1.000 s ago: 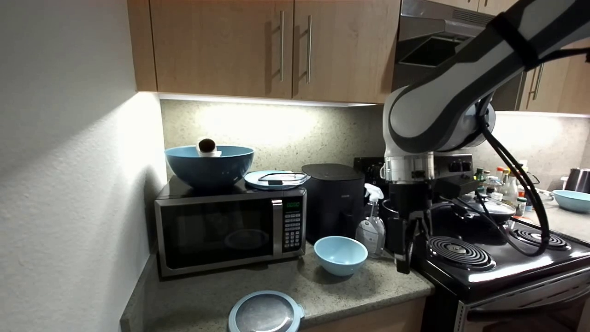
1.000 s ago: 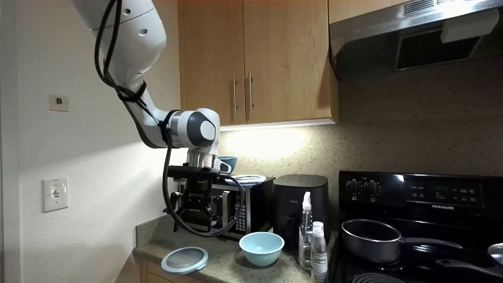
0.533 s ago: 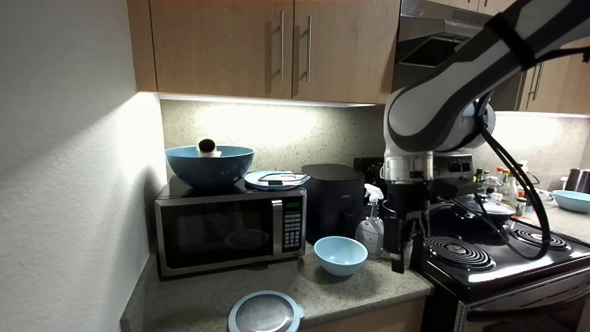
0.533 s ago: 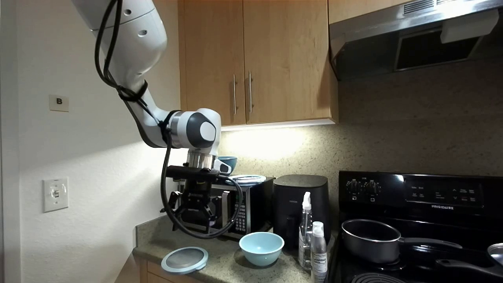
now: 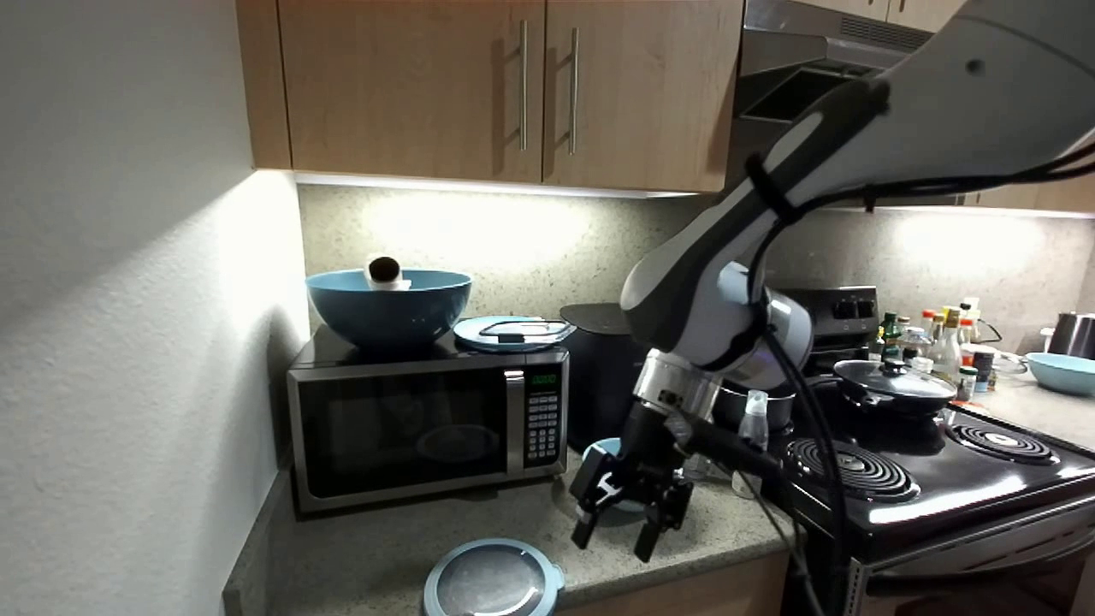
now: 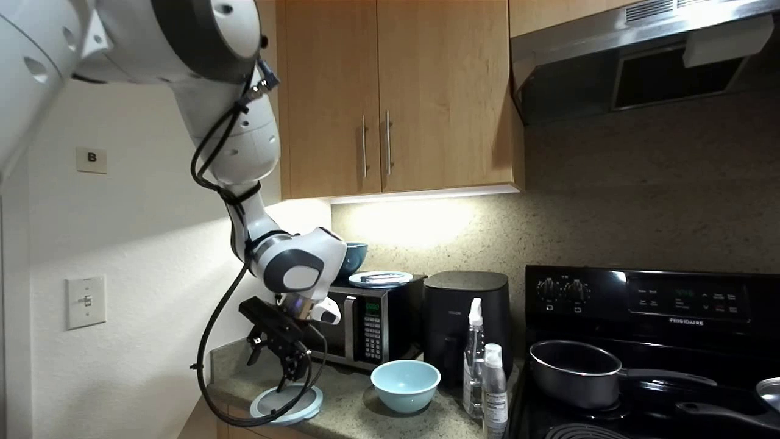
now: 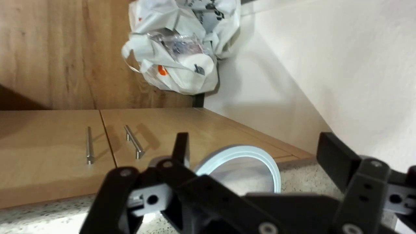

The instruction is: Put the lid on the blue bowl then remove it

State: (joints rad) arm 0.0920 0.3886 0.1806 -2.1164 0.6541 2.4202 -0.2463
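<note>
"What takes up the most room?"

"Wooden cabinets (image 6: 332,91) along the top, then the glossy black stove (image 5: 932,466), and the grey, speckled desk (image 5: 368,556) right alongside it."

"And what's on the desk?"

"In both exterior views the microwave (image 5: 411,436) stands at the back, with a tall black appliance (image 6: 448,323) just beside it. A big dark teal bowl (image 5: 389,316) sits on top of the microwave."

"How's the claw (image 5: 614,541)?"

"Released. It hangs tilted above the desk, its jaws standing wide apart."

"Where's the blue bowl (image 6: 405,395)?"

"Upright on the desk, in front of the black appliance, its pale inside showing."

"And the lid (image 5: 494,582)?"

"Lying flat on the desk by the front edge, near the bowl but apart from it, its greyish middle ringed in pale blue. In the wrist view its rim shows past that edge."
</note>
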